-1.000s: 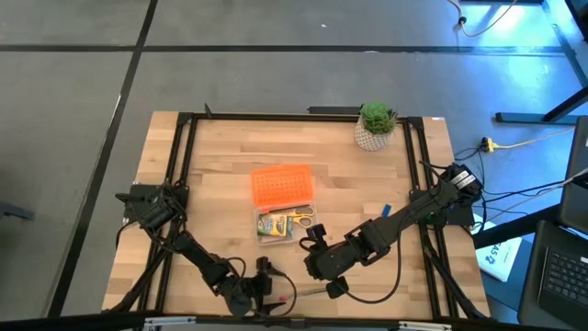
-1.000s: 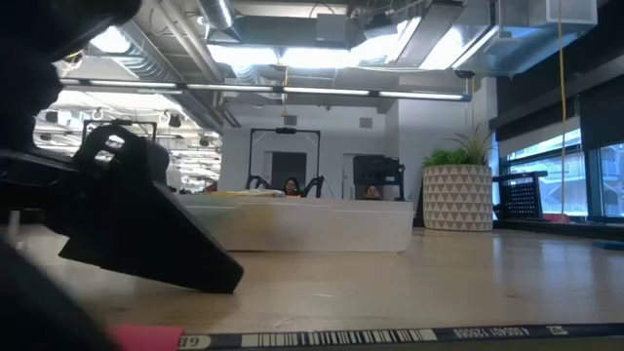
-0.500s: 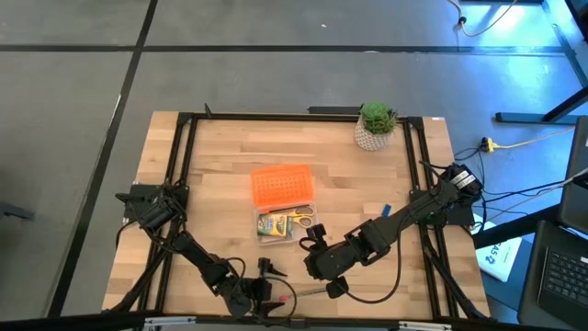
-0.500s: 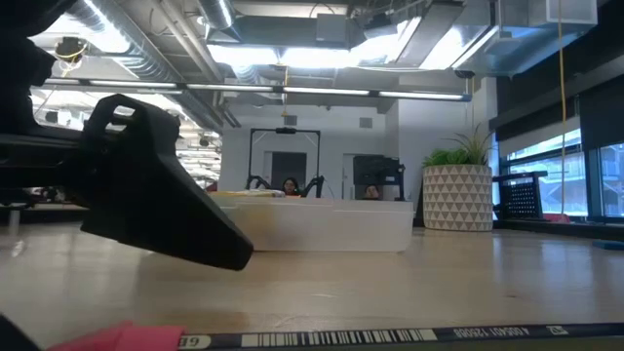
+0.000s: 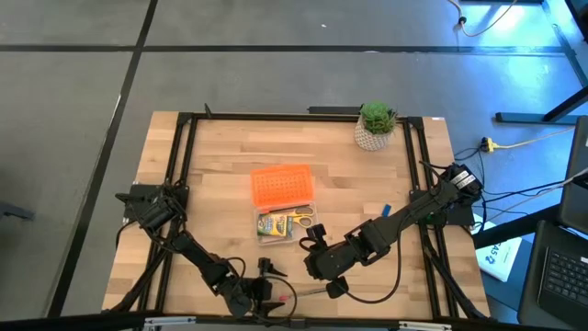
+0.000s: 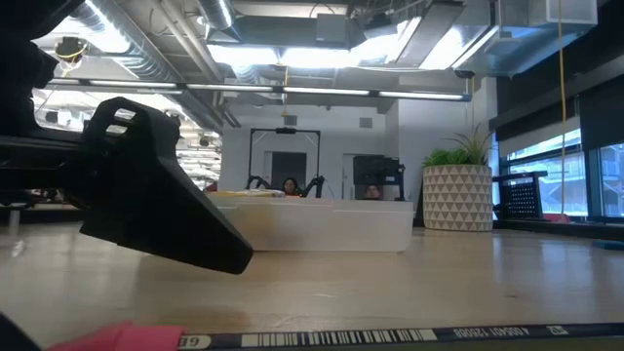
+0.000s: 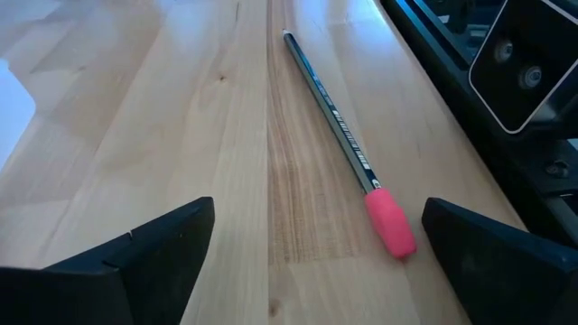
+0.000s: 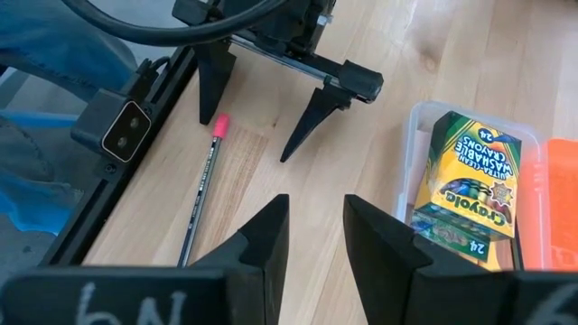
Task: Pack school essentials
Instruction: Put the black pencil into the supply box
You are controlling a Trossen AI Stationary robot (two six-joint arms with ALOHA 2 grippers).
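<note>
Wooden table (image 5: 220, 156), case (image 5: 286, 226) holding crayons (image 5: 273, 225), perhaps scissors (image 5: 300, 219).

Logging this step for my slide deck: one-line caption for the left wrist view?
Open left gripper hovers over a pencil with a pink eraser cap on the wooden table.

The wooden table (image 5: 211, 175) carries a pencil (image 7: 341, 143), clear case (image 5: 286, 226) and plant (image 5: 376, 125).

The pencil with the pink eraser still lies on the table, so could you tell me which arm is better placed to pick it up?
Probably the left. The left gripper is open, and the pencil lies between its fingers. The right gripper hovers farther off, nearer the crayon box.
</note>
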